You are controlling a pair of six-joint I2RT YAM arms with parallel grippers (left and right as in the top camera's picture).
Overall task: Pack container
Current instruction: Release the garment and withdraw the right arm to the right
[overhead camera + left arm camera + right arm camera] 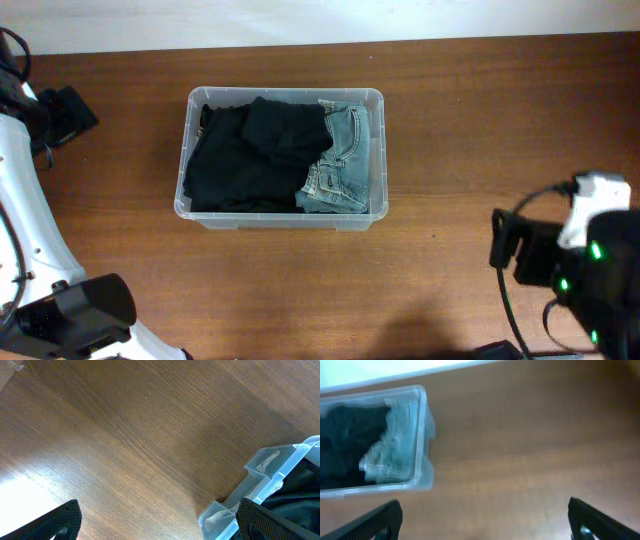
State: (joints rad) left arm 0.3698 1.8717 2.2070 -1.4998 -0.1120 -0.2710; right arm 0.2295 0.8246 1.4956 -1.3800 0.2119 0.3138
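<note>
The large rectangular clear plastic container (pixel 284 219) sits near the middle of the brown wooden table (pixel 480 120). Its long axis runs left to right in the overhead view, and its open top faces up. Inside, a crumpled black garment (pixel 245 155) fills most of it, and folded blue denim jeans (pixel 342 165) lie at the right end. The left gripper (pixel 160 524) hangs over bare wood beside 1 corner of the container, its 2 fingers spread wide, holding nothing. The right gripper (pixel 487 522) is also spread wide and empty, apart from the container.

clear plastic container (pixel 376 150), wood-grain table (pixel 480 120)
</note>
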